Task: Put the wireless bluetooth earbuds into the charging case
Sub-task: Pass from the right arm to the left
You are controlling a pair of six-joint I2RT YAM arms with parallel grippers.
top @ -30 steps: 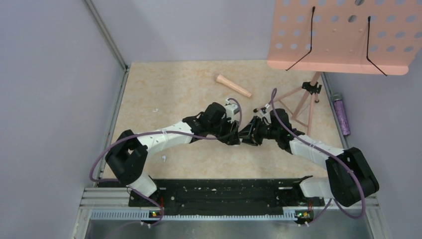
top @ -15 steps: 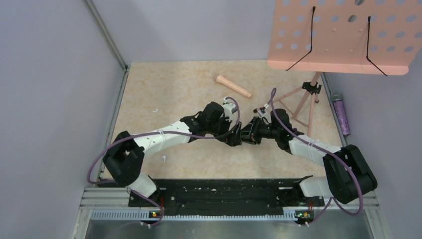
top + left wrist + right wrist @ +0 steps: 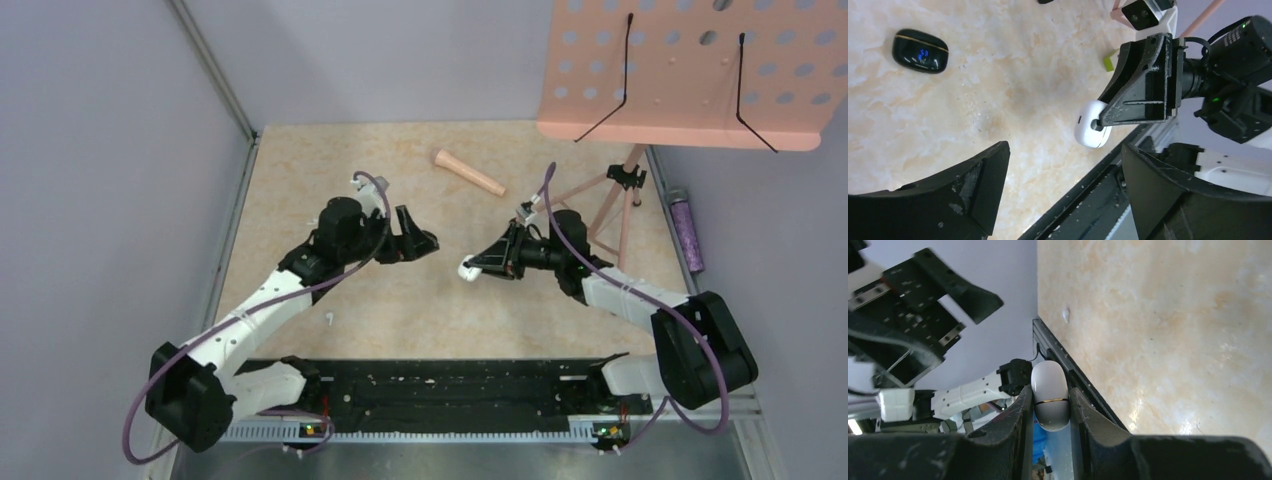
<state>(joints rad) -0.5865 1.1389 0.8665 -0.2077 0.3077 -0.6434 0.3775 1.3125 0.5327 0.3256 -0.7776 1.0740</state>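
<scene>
White charging case [image 3: 1050, 396] pinched in right claw [image 3: 481, 266], left claw [image 3: 419, 238] pulled away leftward, spread wide, empty.

Plainly a robotics lab cell, not a lived-in room. Boxed in by bare lilac wall panels [image 3: 100, 200] joined at a metal corner post [image 3: 215, 75]. Marble-patterned table [image 3: 300, 180], fronted at the near edge by a black mounting plate [image 3: 450, 385] and a slotted aluminium rail [image 3: 450, 430] with small green lights [image 3: 312, 428]. Two white-and-black arms, left [image 3: 260, 300] and right [image 3: 620, 295], bolted there, trailing purple cable [image 3: 547, 200]. Furnished also with a pink perforated music stand [image 3: 690, 70] on a tripod [image 3: 600, 200].
</scene>
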